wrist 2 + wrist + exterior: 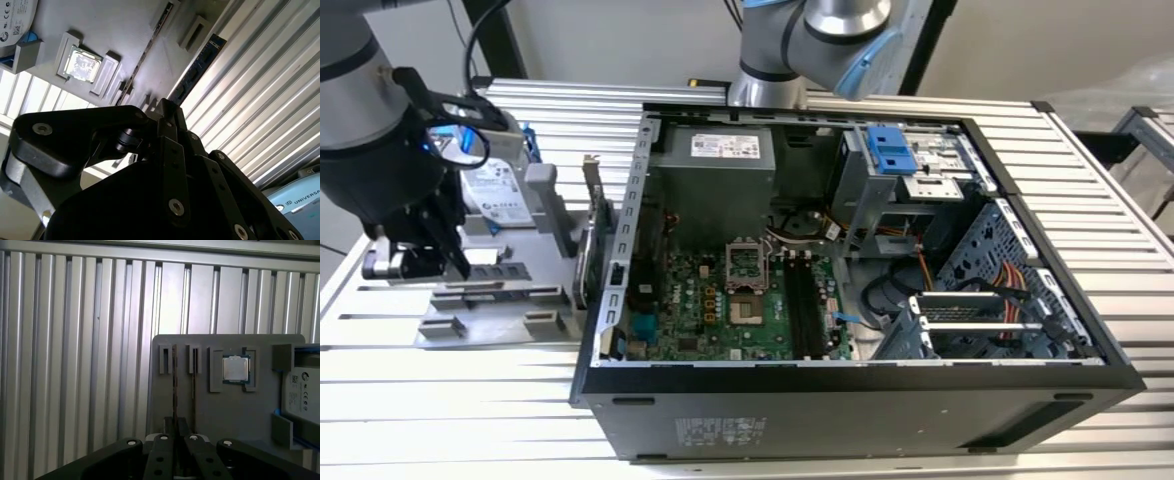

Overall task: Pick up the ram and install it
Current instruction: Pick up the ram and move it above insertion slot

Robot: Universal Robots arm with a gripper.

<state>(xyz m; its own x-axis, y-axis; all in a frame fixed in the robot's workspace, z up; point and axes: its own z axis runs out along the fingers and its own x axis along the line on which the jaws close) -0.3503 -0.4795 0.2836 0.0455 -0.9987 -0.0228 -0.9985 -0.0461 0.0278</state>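
The ram (174, 385) is a thin dark stick seen edge-on, held in my gripper, clear of its slot in the grey parts holder (235, 415). In the second wrist view the ram (200, 65) shows its dark blue side along the holder's edge. My gripper (175, 434) sits over one end of this stick with its fingers drawn together on it. The exterior view has the gripper (434, 268) low over the holder (480, 320), at the exterior view's left of the open computer case (854, 400). A second thin stick (193, 382) stands in the neighbouring slot.
The holder also carries a processor chip (235, 368), a silver hard drive (494, 195) and a card with a metal bracket (594, 235). Inside the case lies the green motherboard (707, 320) with long black memory slots (803, 305). Ribbed metal table (454, 400) lies all around.
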